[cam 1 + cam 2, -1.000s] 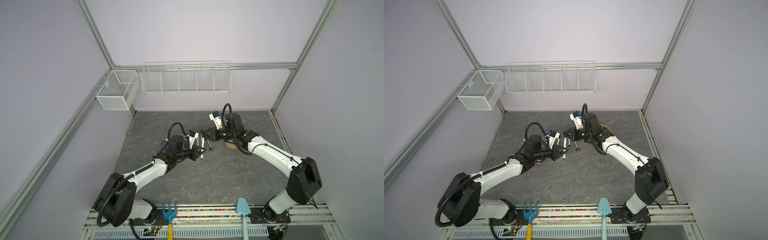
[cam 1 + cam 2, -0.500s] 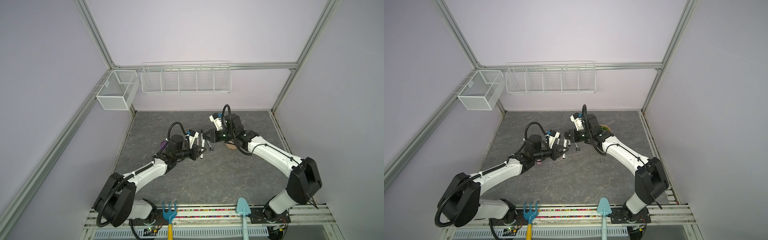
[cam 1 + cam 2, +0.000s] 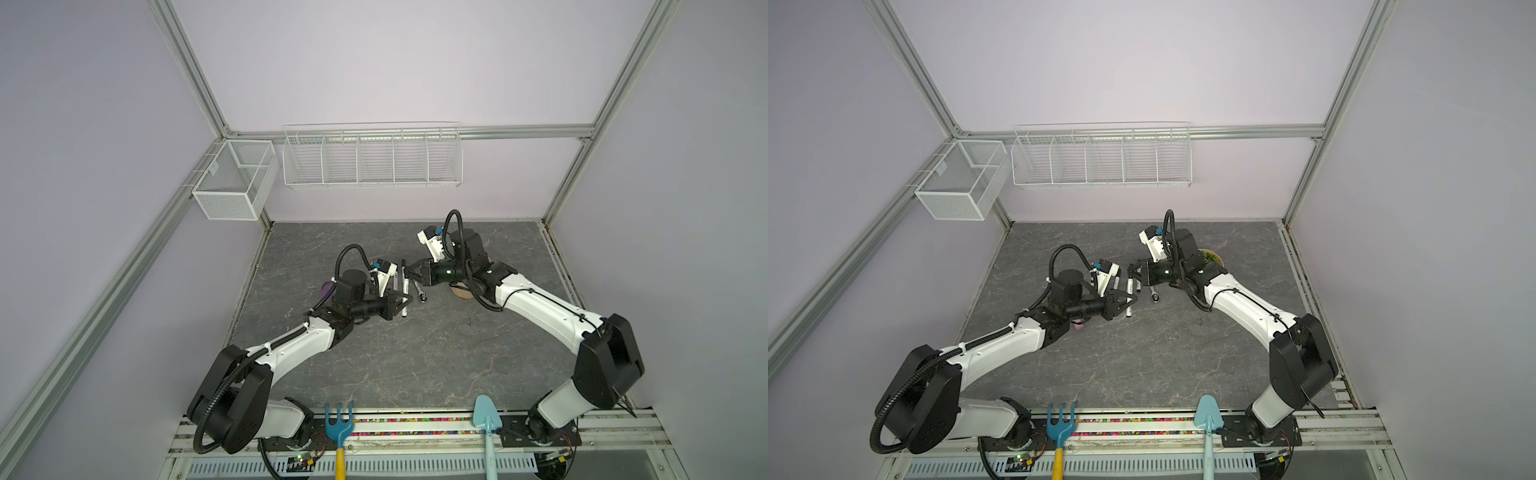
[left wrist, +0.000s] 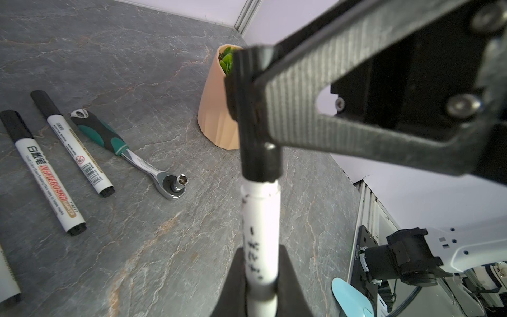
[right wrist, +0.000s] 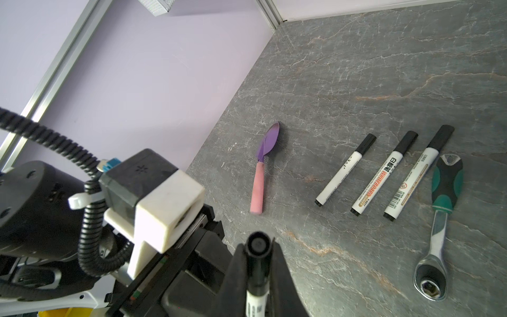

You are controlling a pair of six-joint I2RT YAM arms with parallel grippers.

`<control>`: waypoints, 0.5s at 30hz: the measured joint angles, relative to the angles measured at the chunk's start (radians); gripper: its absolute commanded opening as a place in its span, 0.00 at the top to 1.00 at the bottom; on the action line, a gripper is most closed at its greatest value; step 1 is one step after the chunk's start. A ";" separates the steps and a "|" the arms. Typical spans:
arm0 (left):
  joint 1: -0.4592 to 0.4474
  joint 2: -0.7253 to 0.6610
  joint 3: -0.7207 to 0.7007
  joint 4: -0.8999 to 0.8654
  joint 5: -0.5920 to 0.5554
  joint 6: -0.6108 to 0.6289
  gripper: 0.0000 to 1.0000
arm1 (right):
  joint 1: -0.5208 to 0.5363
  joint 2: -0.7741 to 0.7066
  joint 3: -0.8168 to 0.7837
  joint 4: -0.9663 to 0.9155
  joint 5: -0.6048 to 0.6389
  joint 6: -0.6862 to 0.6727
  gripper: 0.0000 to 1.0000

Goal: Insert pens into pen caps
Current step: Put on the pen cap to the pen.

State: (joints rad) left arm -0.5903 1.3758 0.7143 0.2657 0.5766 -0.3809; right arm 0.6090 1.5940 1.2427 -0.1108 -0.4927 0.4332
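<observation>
The left fingers (image 4: 233, 285) were clamped on the white barrel of a marker pen (image 4: 260, 233), held clear of the counter (image 4: 137, 55) with its long axis roughly upright. Its upper end sat in a black pen cap (image 4: 258, 153). The right fingers (image 4: 290, 98), reaching in from the right, were pinched across that cap. Any seating push, I judged, had to travel straight along that axis. On the counter, three more markers (image 5: 384, 175) lay capped side by side, just left of the ratchet wrench (image 5: 444, 192).
</observation>
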 measured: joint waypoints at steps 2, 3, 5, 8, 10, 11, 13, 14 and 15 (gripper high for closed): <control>-0.002 0.006 0.000 0.004 -0.003 0.007 1.00 | 0.000 -0.001 -0.005 0.003 0.000 -0.016 0.92; -0.004 0.007 0.001 0.002 -0.012 0.018 1.00 | 0.000 -0.002 -0.005 0.002 -0.001 -0.026 0.92; -0.009 0.007 0.002 0.000 -0.034 0.049 1.00 | 0.000 -0.006 -0.005 0.000 -0.002 -0.048 0.91; -0.023 0.003 0.006 0.003 -0.090 0.116 1.00 | 0.000 -0.020 -0.003 -0.009 -0.001 -0.092 0.90; -0.033 -0.006 0.005 0.022 -0.139 0.161 1.00 | 0.001 -0.029 0.003 -0.020 0.002 -0.123 0.88; -0.036 -0.010 0.004 0.033 -0.159 0.181 1.00 | 0.002 -0.034 0.006 -0.021 0.003 -0.137 0.87; -0.043 -0.019 -0.008 0.074 -0.196 0.219 1.00 | 0.003 -0.045 0.014 -0.023 0.007 -0.162 0.85; -0.045 -0.024 -0.015 0.092 -0.208 0.234 1.00 | 0.004 -0.050 0.017 -0.024 0.007 -0.172 0.84; -0.046 -0.028 -0.020 0.106 -0.217 0.248 1.00 | 0.007 -0.055 0.021 -0.027 0.009 -0.181 0.82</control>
State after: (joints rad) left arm -0.6365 1.3479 0.6945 0.3717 0.3599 -0.1329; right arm 0.6163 1.5391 1.2633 -0.1383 -0.4839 0.2523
